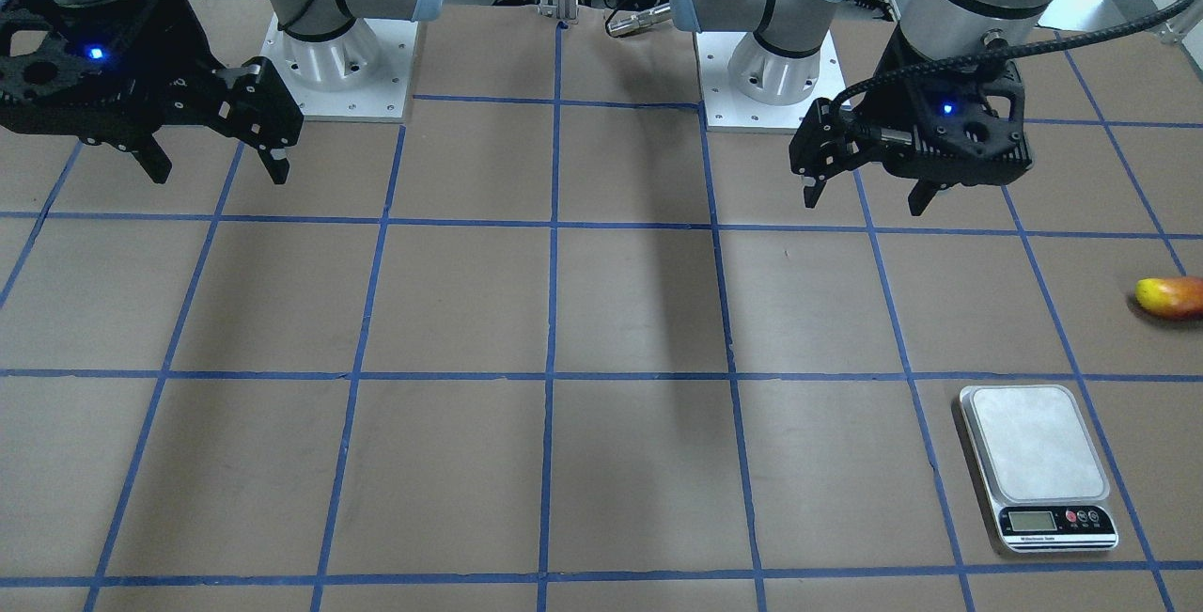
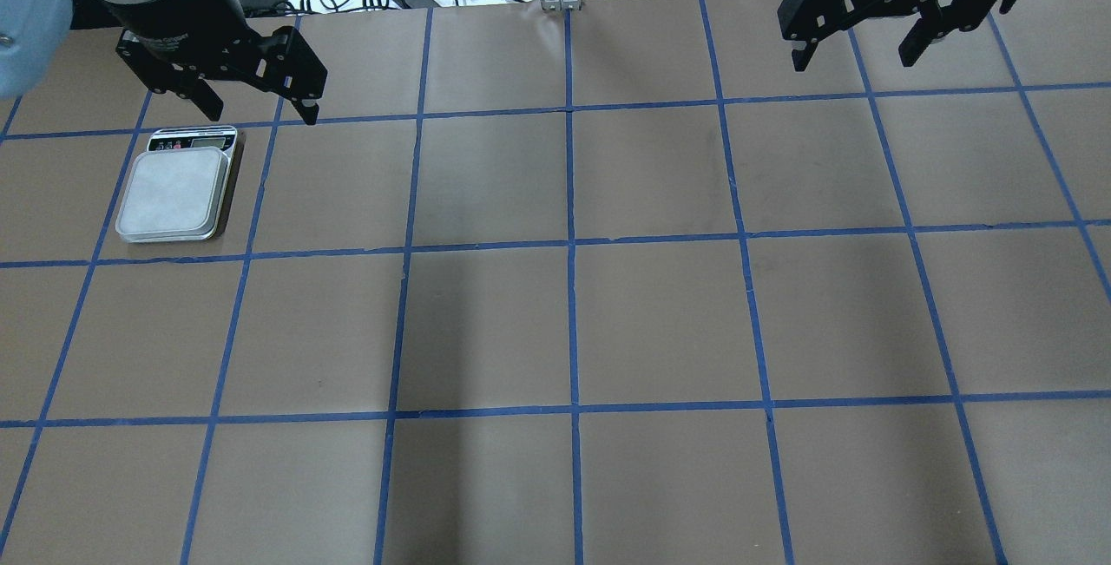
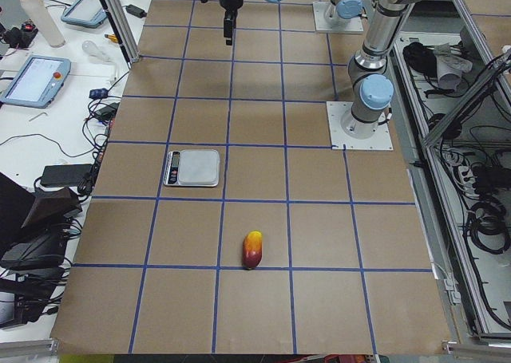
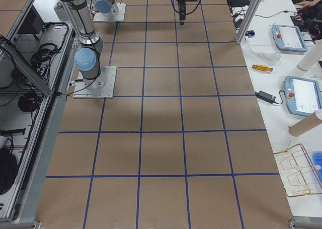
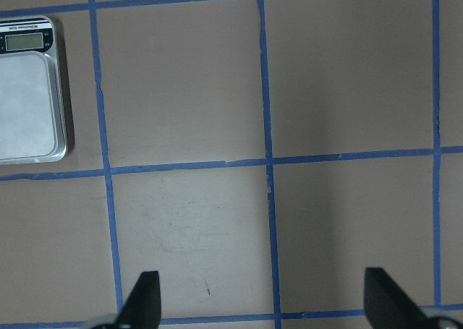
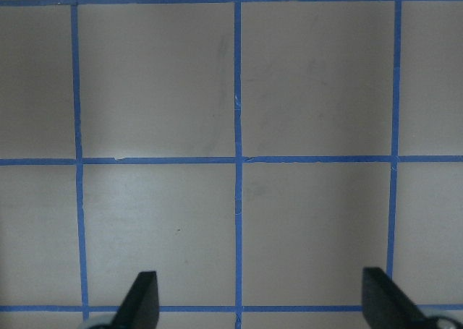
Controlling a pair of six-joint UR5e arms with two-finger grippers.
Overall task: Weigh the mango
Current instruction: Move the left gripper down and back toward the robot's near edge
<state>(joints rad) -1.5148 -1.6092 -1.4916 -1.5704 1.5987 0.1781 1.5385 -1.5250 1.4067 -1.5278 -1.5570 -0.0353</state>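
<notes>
Scale [image 1: 1034, 443] lower right bare, mango [image 1: 1170, 297] at right edge on tabletop [image 1: 620, 311], ungrasped; left hand [image 1: 865, 201], right hand [image 1: 219, 175] both spread, empty. All steps left.

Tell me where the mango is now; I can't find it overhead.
The mango lies at the right edge of the front-facing view, on the robot's left, apart from the scale: farther left and nearer the robot's side than it.

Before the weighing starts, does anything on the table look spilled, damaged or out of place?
Nothing stands out. The small yellow-to-red mango lies whole on the brown table, apart from the silver kitchen scale, which has nothing on it.
</notes>
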